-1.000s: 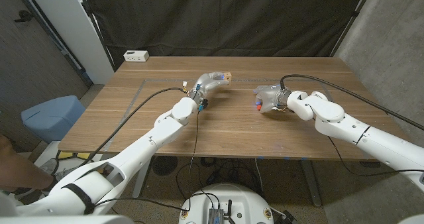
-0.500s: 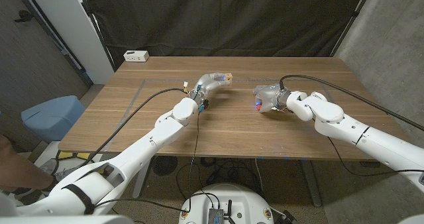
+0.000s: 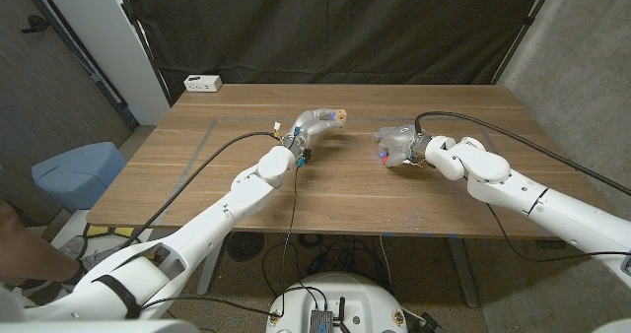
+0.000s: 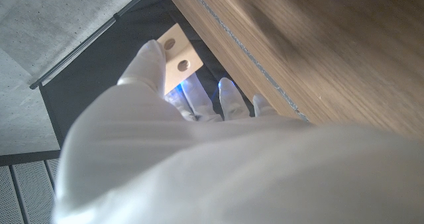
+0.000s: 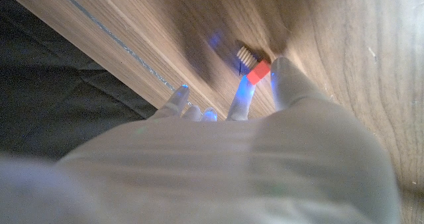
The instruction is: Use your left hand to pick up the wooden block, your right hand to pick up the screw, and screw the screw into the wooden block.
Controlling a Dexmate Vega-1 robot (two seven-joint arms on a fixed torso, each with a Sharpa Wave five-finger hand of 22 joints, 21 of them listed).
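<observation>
Even overhead light on a wooden table (image 3: 394,190), dark drapes behind.
Head view sharp, bowed at its edges; both wrist views soft, each gloved hand near the lens blurred, blue glow between fingers.

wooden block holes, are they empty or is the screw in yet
Empty: the wooden block in the left robot hand shows two open holes; the screw is in the right robot hand.

The back of the white-gloved right hand (image 5: 218,164) was seen across the lower part of the right wrist view. A short screw with a red head and pale ribbed shank (image 5: 254,65) was pinched between its fingertips (image 5: 285,75). The brown wood-grain table (image 5: 344,58) was seen beyond, marked by a thin pale line. Dark cloth (image 5: 59,98) was seen past the table edge.
</observation>
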